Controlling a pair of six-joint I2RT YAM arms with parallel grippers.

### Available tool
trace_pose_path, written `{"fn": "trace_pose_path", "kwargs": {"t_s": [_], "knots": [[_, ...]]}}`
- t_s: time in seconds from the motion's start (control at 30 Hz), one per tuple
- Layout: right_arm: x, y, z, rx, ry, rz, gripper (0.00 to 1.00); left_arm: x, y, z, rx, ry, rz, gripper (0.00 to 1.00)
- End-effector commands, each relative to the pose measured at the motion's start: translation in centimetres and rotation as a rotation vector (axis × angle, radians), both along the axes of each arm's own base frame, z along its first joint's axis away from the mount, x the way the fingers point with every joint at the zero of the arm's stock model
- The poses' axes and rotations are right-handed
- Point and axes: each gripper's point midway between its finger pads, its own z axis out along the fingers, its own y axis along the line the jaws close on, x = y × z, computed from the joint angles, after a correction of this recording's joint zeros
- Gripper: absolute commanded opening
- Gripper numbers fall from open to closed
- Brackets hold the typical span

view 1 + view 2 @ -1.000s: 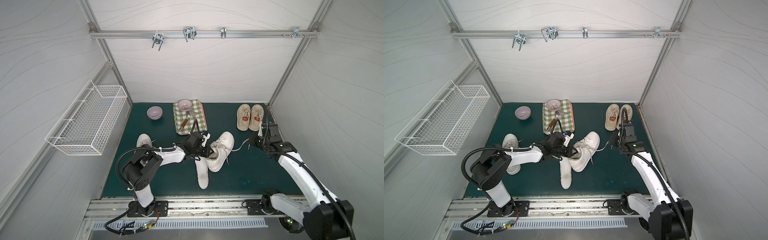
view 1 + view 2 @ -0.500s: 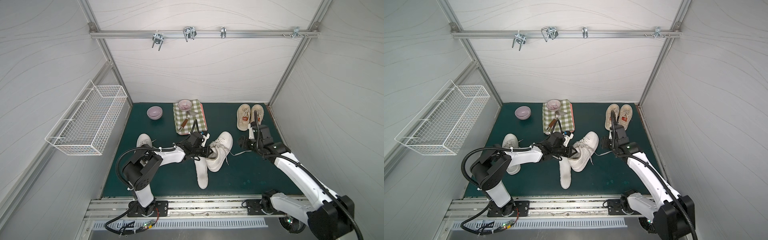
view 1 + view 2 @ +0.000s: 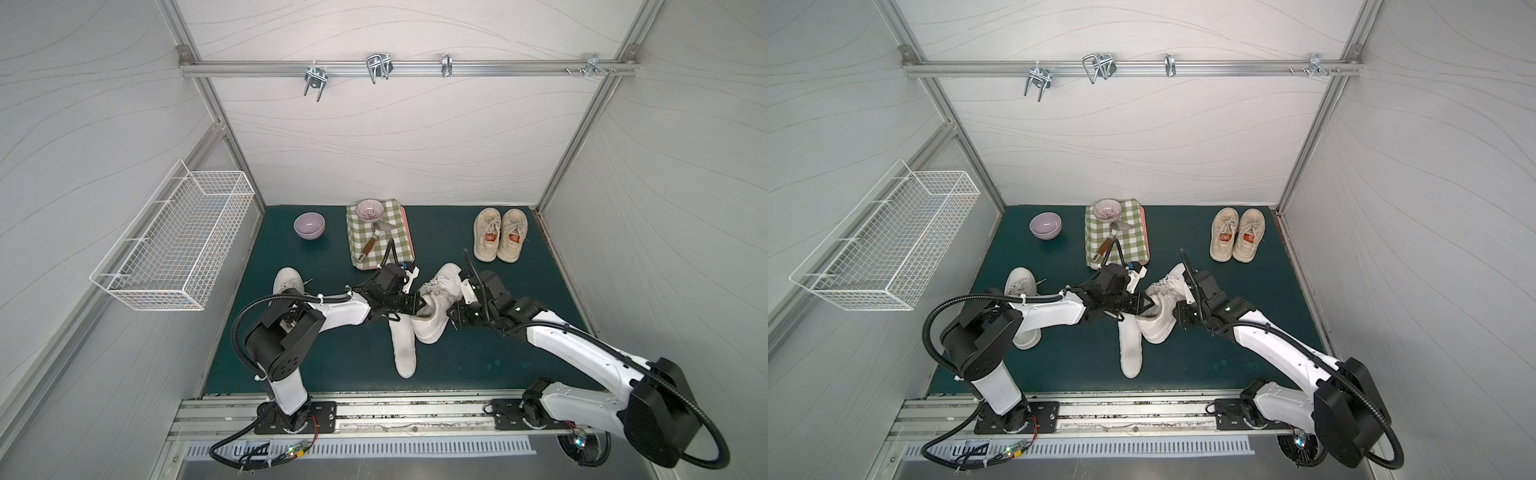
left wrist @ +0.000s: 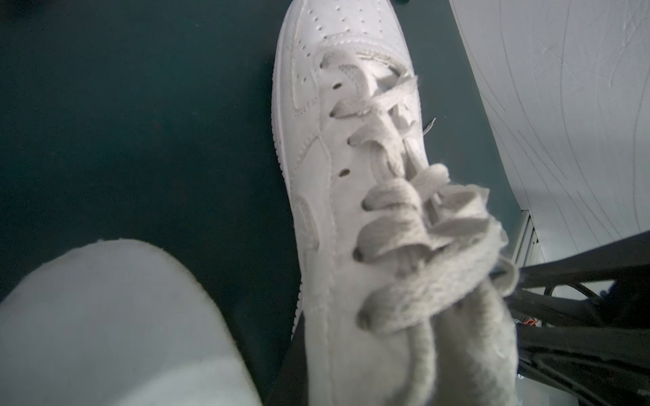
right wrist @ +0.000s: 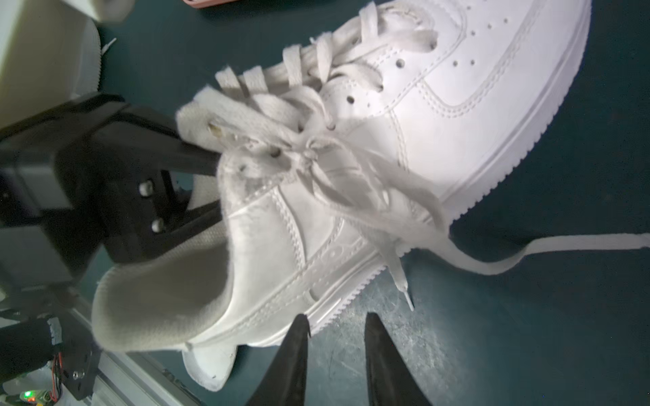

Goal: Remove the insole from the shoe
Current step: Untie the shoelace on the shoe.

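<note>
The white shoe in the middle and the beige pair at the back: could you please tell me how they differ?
The white shoe is bright white; the beige pair looks worn, with red labels inside. The white shoe sits slanted, the left gripper reaching into its opening; the beige pair stands straight, side by side, untouched. Both are laced sneakers on the green mat.

I work in a lab test booth: white panel walls (image 3: 395, 137), aluminium rail (image 3: 498, 70) with hooks (image 3: 377, 68), wire basket (image 3: 174, 237).

left gripper (image 3: 417, 306): closed, arm stretched low toward centre | right gripper (image 5: 334, 325): jaws slightly apart, arm angled inward
</note>
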Motion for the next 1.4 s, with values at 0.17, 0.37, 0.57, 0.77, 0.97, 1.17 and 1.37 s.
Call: {"fn": "trace_pose_path", "kwargs": {"t_s": [0.17, 0.37, 0.57, 0.77, 0.97, 1.17, 1.37], "knots": [[2.9, 0.9, 1.1, -0.007, -0.087, -0.026, 0.28, 1.5, -3.2, 6.0, -0.168, -0.144, -0.086, 0.00], [3.7, 0.7, 1.7, -0.011, -0.120, -0.031, 0.30, 1.2, -3.3, 6.1, -0.169, -0.147, -0.102, 0.00], [3.9, 0.6, 0.9, -0.027, -0.110, -0.035, 0.32, 0.6, -3.8, 6.5, -0.185, -0.158, -0.134, 0.00], [3.9, 1.1, 0.3, -0.010, -0.093, -0.017, 0.30, -0.5, -4.7, 7.3, -0.224, -0.169, -0.193, 0.00], [3.6, 1.8, -1.0, 0.016, -0.055, 0.005, 0.23, -1.1, -5.4, 8.2, -0.274, -0.173, -0.229, 0.00], [3.3, 1.4, -1.5, -0.005, -0.042, -0.008, 0.13, -0.7, -5.3, 8.0, -0.255, -0.175, -0.194, 0.00], [2.9, 0.0, -0.2, -0.037, -0.081, -0.037, 0.05, 2.3, -3.0, 5.8, -0.115, -0.158, -0.006, 0.00]]}}
